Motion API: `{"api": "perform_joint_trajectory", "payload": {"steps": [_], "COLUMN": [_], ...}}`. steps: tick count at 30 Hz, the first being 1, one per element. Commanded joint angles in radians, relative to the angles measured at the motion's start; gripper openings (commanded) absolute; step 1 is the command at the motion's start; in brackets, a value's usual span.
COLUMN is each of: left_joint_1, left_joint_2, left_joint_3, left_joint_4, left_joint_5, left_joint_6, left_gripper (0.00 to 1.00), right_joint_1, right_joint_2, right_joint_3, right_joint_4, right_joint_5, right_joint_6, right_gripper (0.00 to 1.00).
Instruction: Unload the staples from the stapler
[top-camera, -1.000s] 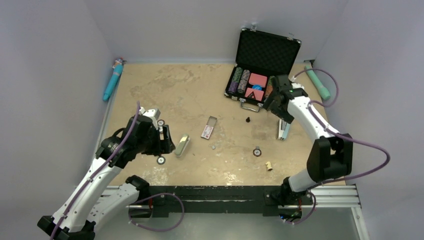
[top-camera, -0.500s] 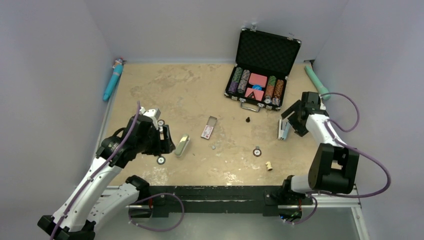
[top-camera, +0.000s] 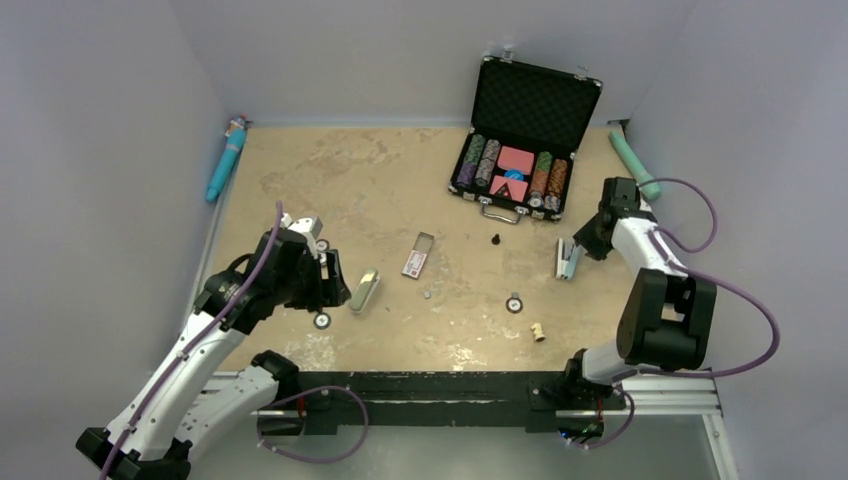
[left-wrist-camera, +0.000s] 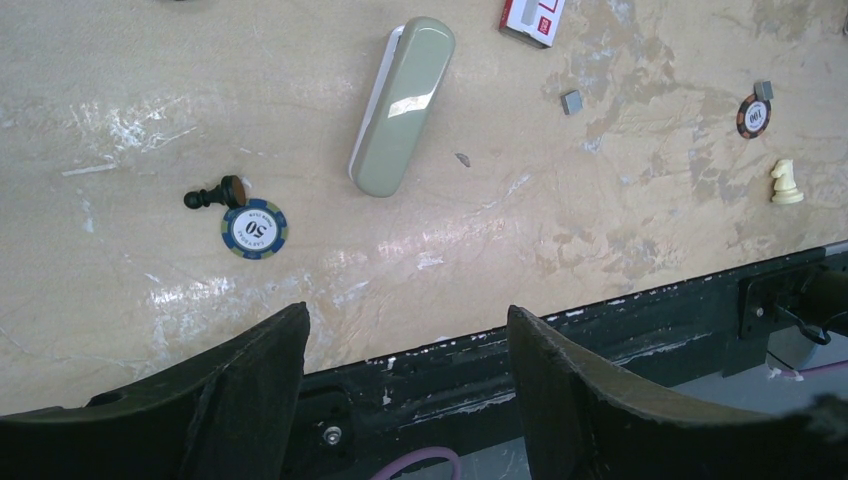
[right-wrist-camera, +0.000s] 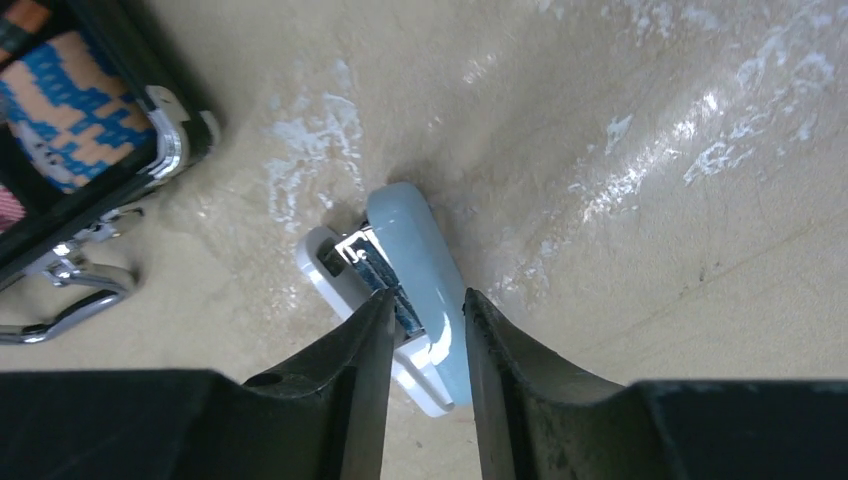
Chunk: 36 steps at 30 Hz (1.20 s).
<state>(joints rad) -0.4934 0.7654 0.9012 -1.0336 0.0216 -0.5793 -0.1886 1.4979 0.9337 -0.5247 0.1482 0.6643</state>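
Note:
A light blue and white stapler (top-camera: 568, 258) lies on the table's right side. My right gripper (top-camera: 580, 244) has come down over its rear end. In the right wrist view both fingers are over the stapler (right-wrist-camera: 415, 265), and the right gripper (right-wrist-camera: 428, 295) is still closing. A metal channel with a dark ribbed strip shows between blue top and white base. A tiny grey metal piece, the staples (left-wrist-camera: 572, 101), lies loose mid-table (top-camera: 428, 295). My left gripper (left-wrist-camera: 405, 320) hangs open and empty near a beige stapler (left-wrist-camera: 402, 105), also visible from above (top-camera: 364, 291).
An open black poker case (top-camera: 520, 150) stands behind the right gripper; its latch edge (right-wrist-camera: 100, 140) is close by. A red-and-white box (top-camera: 416, 260), poker chips (left-wrist-camera: 254, 228) (top-camera: 514, 304), a black pawn (left-wrist-camera: 215, 195) and a white knight (top-camera: 538, 331) are scattered about. Teal tubes (top-camera: 226, 160) (top-camera: 636, 165) lie along both walls.
My right arm swung away from the case to the stapler's right side, lowered, and its jaws narrowed over the stapler. The left arm stayed put.

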Motion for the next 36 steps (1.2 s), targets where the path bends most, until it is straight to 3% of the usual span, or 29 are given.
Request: {"api": "perform_joint_trajectory", "payload": {"steps": [1, 12, 18, 24, 33, 36], "left_joint_1": [0.001, 0.001, 0.001, 0.001, 0.001, 0.001], "left_joint_2": [0.0, -0.003, -0.008, -0.018, -0.028, -0.026], "left_joint_3": [-0.008, -0.007, -0.006, -0.005, -0.004, -0.005], "left_joint_4": [0.03, 0.026, 0.022, 0.021, 0.017, 0.018], "left_joint_5": [-0.007, -0.014, -0.018, -0.018, -0.048, -0.048], "left_joint_6": [0.019, 0.017, 0.017, 0.013, 0.009, 0.01], "left_gripper": [0.75, 0.75, 0.75, 0.75, 0.75, 0.75], "right_joint_1": [0.009, 0.133, 0.147, 0.166, 0.176, 0.176], "right_joint_2": [-0.066, 0.033, 0.092, 0.113, 0.049, 0.038], "right_joint_3": [0.06, 0.023, 0.009, -0.007, 0.131, 0.145], "right_joint_4": [-0.009, 0.048, 0.086, 0.1, -0.009, -0.046], "right_joint_5": [0.01, -0.051, -0.058, -0.057, -0.041, -0.04], "right_joint_6": [-0.052, -0.026, -0.019, -0.02, -0.099, -0.118], "right_gripper": [0.32, 0.25, 0.18, 0.18, 0.26, 0.36]}}
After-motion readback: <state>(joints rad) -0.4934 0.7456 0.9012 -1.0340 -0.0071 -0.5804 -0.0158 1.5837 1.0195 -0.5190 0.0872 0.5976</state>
